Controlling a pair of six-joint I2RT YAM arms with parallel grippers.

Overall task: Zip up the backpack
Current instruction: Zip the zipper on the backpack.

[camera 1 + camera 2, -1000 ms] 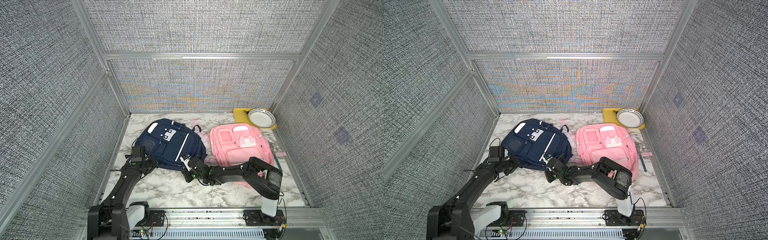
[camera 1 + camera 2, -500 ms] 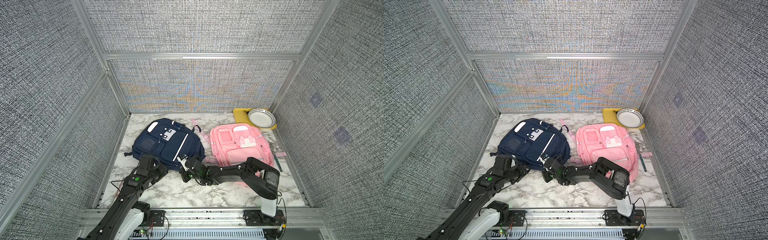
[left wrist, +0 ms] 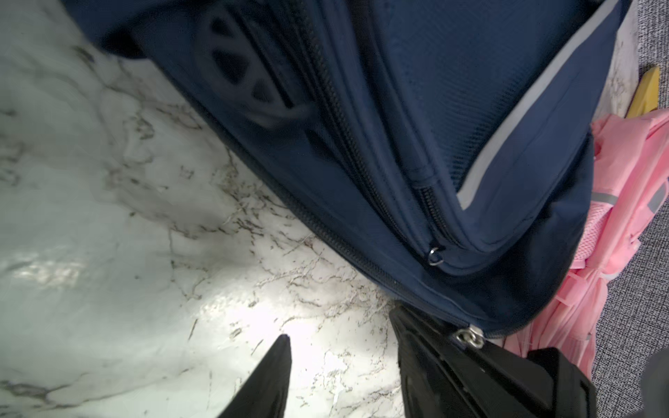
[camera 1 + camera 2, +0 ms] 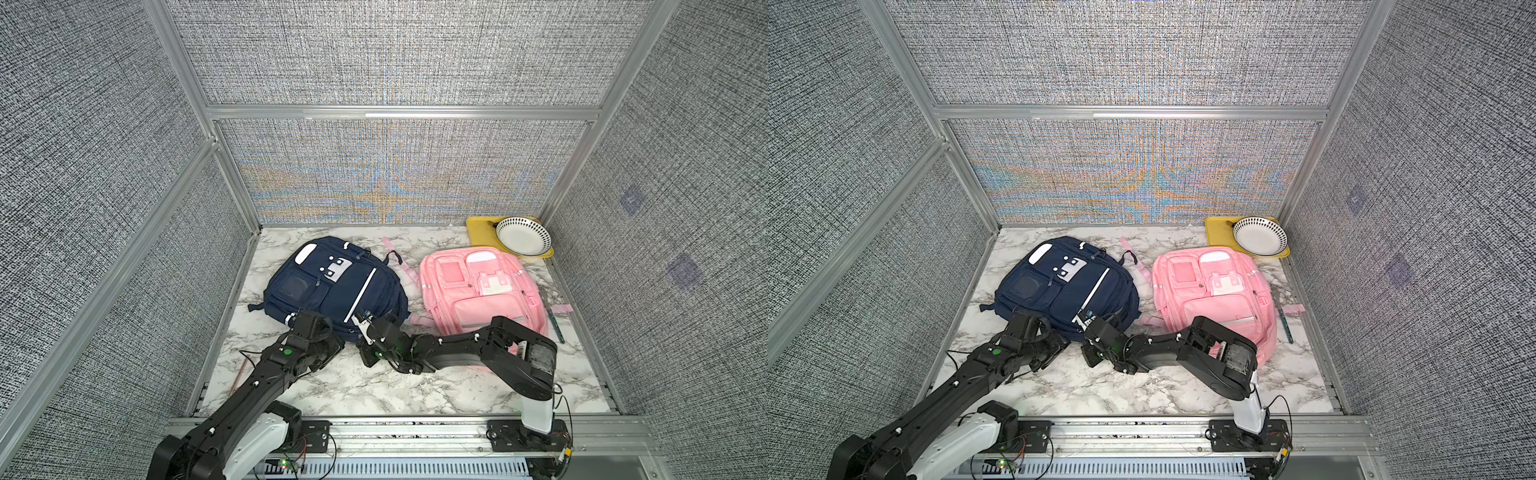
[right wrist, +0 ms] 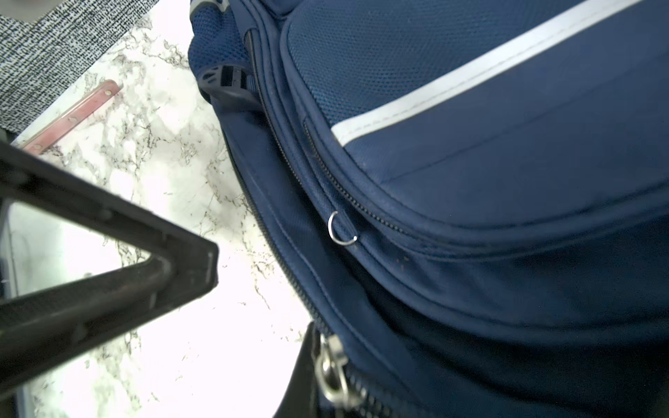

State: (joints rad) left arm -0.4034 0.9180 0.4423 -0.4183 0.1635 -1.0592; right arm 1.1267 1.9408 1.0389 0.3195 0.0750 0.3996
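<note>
Navy-blue fabric backpack lies flat on the white marble table, left of centre, with a pink fabric backpack just beside it. We see our right hand at the navy bag's near corner, jaws pressed together on the silver metal zipper pull. Our left hand sits low at the same near edge, close to the right one, jaws apart with only bare marble between them. A white dotted bowl rests on a yellow tray in the far corner.
</note>
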